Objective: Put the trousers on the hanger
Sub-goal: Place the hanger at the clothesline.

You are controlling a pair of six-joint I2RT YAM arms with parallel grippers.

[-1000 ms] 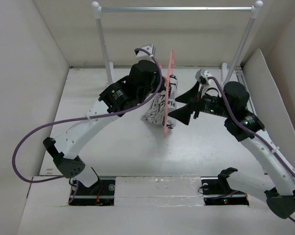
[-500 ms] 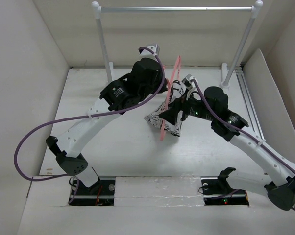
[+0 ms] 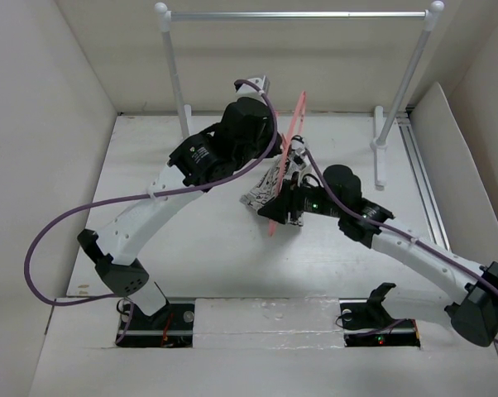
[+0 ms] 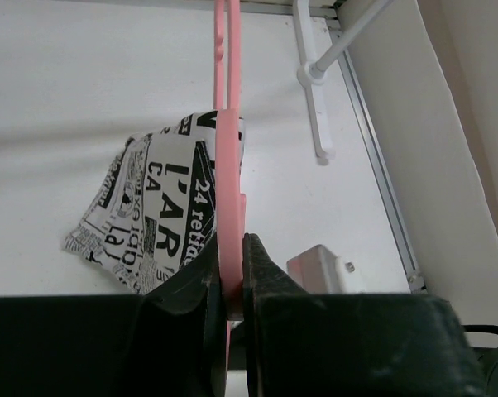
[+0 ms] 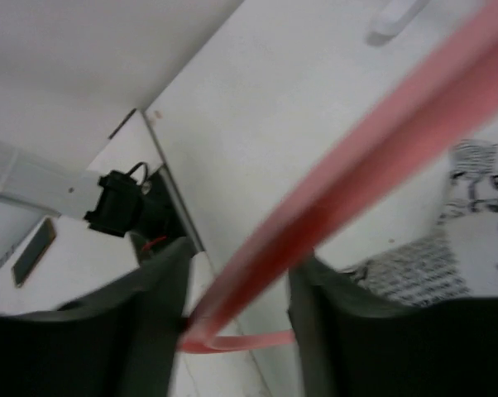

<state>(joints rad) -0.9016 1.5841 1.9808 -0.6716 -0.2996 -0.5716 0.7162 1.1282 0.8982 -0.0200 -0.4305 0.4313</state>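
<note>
The pink hanger (image 3: 298,116) stands on edge above the table, and my left gripper (image 3: 282,155) is shut on it. In the left wrist view the jaws pinch the hanger (image 4: 229,190) with no gap, my left gripper (image 4: 231,277) at the bottom. The newspaper-print trousers (image 3: 260,197) hang bunched over the hanger's lower part, left of it in the left wrist view (image 4: 154,211). My right gripper (image 3: 280,203) reaches in from the right. Its fingers straddle the blurred hanger bar (image 5: 356,157) with room on both sides, my right gripper (image 5: 241,265) open; trousers (image 5: 468,231) lie beyond.
A white-and-silver rail (image 3: 299,15) on two posts spans the back of the table, and its right foot (image 3: 380,164) stands close behind the right arm. White walls close in on both sides. The left arm's purple cable (image 3: 59,231) loops out to the left.
The right arm has swung left to the hanger, and its wide-open jaws have narrowed around the lower bar. The hanger's top has tipped to the right. The left grip is unchanged.
</note>
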